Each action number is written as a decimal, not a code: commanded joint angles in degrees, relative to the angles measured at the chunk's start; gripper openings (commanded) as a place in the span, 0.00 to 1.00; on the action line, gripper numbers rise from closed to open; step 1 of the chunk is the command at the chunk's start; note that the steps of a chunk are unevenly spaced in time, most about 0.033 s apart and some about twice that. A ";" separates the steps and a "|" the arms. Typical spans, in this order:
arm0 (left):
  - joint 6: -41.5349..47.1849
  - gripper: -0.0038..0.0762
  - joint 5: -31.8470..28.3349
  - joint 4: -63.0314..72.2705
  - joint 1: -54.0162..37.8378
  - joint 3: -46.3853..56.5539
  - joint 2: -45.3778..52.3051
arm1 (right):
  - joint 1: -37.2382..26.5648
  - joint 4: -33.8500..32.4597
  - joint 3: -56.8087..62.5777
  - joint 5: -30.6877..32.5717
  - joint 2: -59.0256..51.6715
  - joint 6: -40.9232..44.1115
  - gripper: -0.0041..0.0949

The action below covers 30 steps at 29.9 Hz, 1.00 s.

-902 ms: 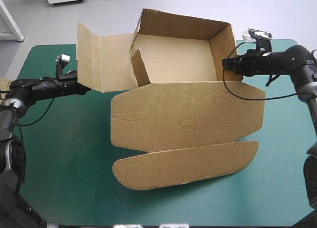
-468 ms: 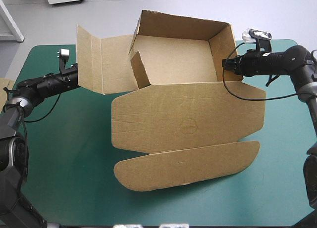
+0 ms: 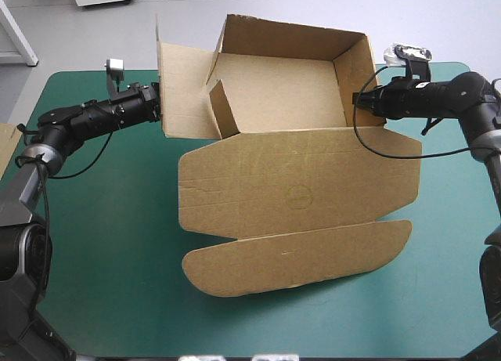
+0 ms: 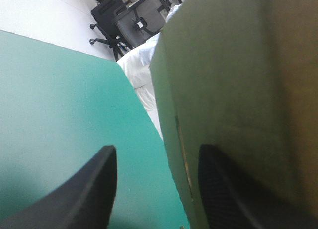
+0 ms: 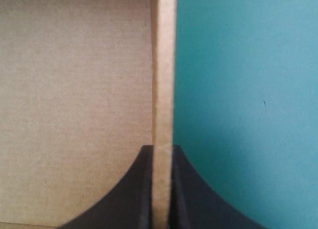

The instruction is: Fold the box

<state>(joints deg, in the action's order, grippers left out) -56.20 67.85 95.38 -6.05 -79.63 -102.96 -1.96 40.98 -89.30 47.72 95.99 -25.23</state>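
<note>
The brown box [image 3: 274,91] stands at the far middle of the table, back and right walls raised, lid [image 3: 297,185] lying flat toward the front. Its left side panel [image 3: 184,87] leans outward, with its outer flap nearly upright and a small inner flap [image 3: 223,106] beside it. My left gripper [image 3: 155,104] presses against that panel from outside. In the left wrist view the left gripper [image 4: 156,184] is open, and the panel [image 4: 238,90] rests against one finger. My right gripper [image 3: 358,100] holds the right wall's top edge. In the right wrist view the right gripper [image 5: 161,154] is shut on the wall's edge [image 5: 164,65].
A rounded tuck flap [image 3: 297,255] extends from the lid toward the table's front. An edge of more board [image 3: 6,142] shows at the table's left edge. Bare teal-green cover [image 3: 102,243] lies at the front left.
My left gripper has moved right and farther back, pushing the left side panel's outer flap from a spread, leaning position to nearly upright. The right arm and the right wall have stayed put.
</note>
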 commanded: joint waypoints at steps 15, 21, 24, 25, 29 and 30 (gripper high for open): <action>7.13 0.51 6.77 5.45 1.87 -9.92 3.77 | -0.37 0.88 -2.08 -3.24 -3.46 1.18 0.04; 7.23 0.52 6.77 5.93 3.96 -11.94 3.77 | -0.37 0.02 -2.08 -3.31 -3.46 1.58 0.04; 8.15 0.54 6.77 6.28 4.44 -12.97 3.77 | -0.37 -0.11 -2.08 -3.31 -3.46 1.58 0.04; 8.15 0.54 6.77 6.28 4.53 -13.28 3.77 | -0.37 -0.11 -2.08 -3.31 -3.46 1.58 0.04; 8.99 0.54 6.77 6.42 4.53 -13.55 3.77 | -0.37 -0.11 -2.08 -3.31 -3.46 1.81 0.04; 9.16 0.54 6.77 6.42 4.53 -13.55 3.77 | -0.37 -0.11 -2.08 -3.31 -3.46 1.91 0.04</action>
<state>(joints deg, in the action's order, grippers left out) -47.95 68.73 95.43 -1.89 -91.26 -102.30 -1.96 37.84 -89.30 46.94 95.99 -24.19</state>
